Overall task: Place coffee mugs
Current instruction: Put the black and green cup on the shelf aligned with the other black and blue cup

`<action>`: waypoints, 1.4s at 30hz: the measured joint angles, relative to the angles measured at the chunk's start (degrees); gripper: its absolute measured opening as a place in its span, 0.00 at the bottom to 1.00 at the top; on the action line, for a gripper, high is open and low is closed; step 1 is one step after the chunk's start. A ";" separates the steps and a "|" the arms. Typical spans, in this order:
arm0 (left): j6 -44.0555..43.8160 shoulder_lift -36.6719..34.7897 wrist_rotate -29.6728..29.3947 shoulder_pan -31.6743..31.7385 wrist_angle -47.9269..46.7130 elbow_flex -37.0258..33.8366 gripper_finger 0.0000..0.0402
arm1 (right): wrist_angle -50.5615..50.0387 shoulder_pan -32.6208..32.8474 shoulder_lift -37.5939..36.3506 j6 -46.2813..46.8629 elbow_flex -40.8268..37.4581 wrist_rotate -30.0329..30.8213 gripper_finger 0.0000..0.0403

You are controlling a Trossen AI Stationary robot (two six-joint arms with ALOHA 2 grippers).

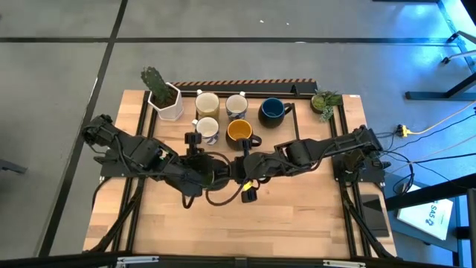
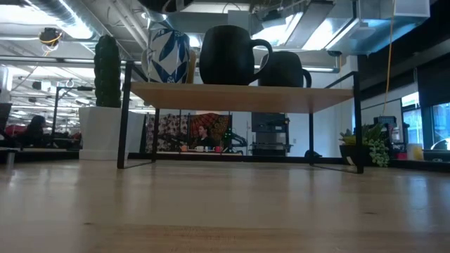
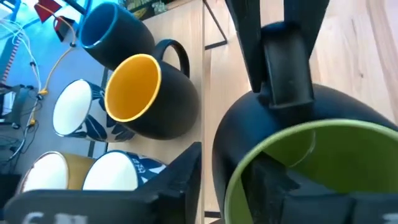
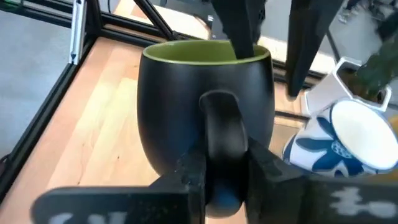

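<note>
A dark mug with a green inside [image 4: 205, 93] is held tilted at the table's middle, in front of the shelf; it also shows in the left wrist view [image 3: 298, 162]. My right gripper [image 4: 225, 180] is shut on its handle. My left gripper [image 3: 227, 180] is open over its rim, one finger [image 4: 241, 37] inside the mug and one [image 4: 303, 56] outside. Five more mugs stand on the shelf: a cream one [image 1: 207, 103], two white-and-blue ones [image 1: 236, 104] [image 1: 207, 130], a dark one with a blue inside [image 1: 274, 110] and a dark one with an orange inside [image 1: 239, 132]. My right gripper pinches the mug's handle [image 4: 224, 134] between its two fingers [image 4: 189, 171], low on the loop. It comes slanting down from the table's right side. The mug is tilted in the hold, mouth leaning toward my left gripper. My left gripper straddles the mug's wall; I cannot tell whether it touches.
The black-framed wooden shelf [image 2: 239, 97] stands at the table's far side. A white hexagonal pot with a cactus [image 1: 165, 97] is at its left end and a small leafy plant [image 1: 326, 100] at its right. Bare wood lies toward the near edge [image 1: 223, 231].
</note>
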 joint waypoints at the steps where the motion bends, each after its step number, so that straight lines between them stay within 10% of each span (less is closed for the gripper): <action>1: -0.03 -0.57 -0.01 -0.18 0.05 0.00 0.27 | 0.01 0.01 0.00 0.13 0.00 0.54 0.11; 24: -4.28 -25.30 -8.19 -6.72 14.73 0.07 0.34 | 6.47 -6.62 -8.46 -5.06 -0.09 1.77 0.11; 36: -1.17 -29.20 -9.50 -7.33 14.68 0.02 0.34 | -5.88 -8.93 -25.16 -7.24 -0.49 22.31 0.11; 42: 0.85 -29.38 -13.31 -7.30 14.70 0.02 0.34 | -8.29 -8.95 -35.30 -0.74 -12.59 25.26 0.10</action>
